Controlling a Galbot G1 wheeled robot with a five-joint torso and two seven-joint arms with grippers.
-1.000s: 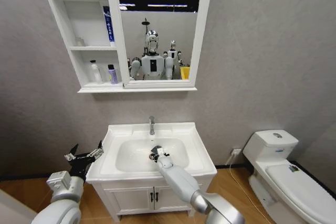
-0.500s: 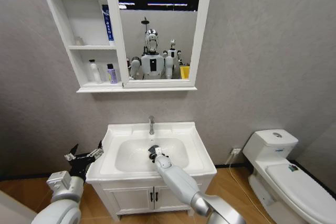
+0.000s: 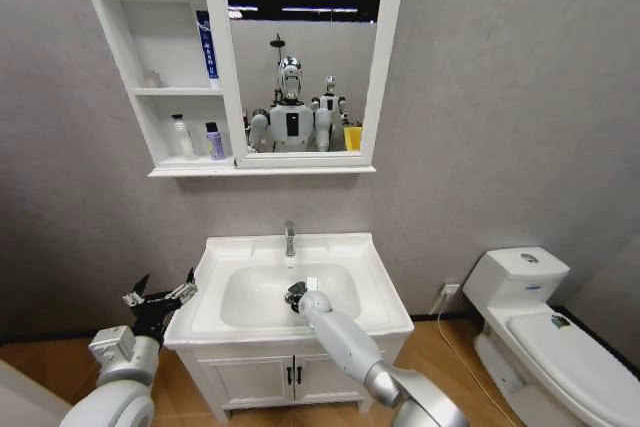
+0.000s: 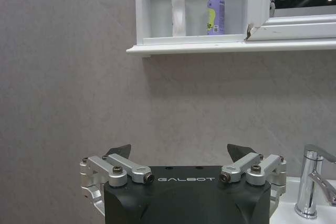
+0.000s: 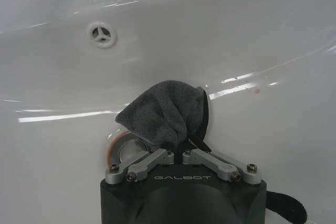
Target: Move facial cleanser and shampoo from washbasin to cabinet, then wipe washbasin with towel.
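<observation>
I've got the right gripper [image 5: 181, 148] down inside the bowl of the washbasin [image 3: 375, 277], fingers pinched tight on a bunched grey-black towel [image 5: 165, 114], and the cloth is pressed against the white ceramic right over the round metal drain [image 5: 126, 148], which peeks out from under the fold. The overflow hole [image 5: 103, 33] sits up the bowl wall beyond it, with the base of the chrome tap [image 3: 289, 238] above that. My left gripper [image 4: 181, 156] is parked off the washbasin's left side, fingers spread wide and carrying nothing, looking up at the wall. On the cabinet [image 3: 150, 67] the 2 bottles are already standing in the lowest shelf niche, a white one [image 4: 178, 8] and a purple one with a black cap [image 4: 216, 12], side by side, so I judge the moving part done and the wipe under way. What worries me now: the towel is a loose wad held only at 1 edge, so a hard drag across wet ceramic could pull it out of the fingers or roll it under the gripper, leaving metal scraping the bowl. A corner could also snag at the drain rim. And sweeping toward the back risks the wrist knocking the tap.
</observation>
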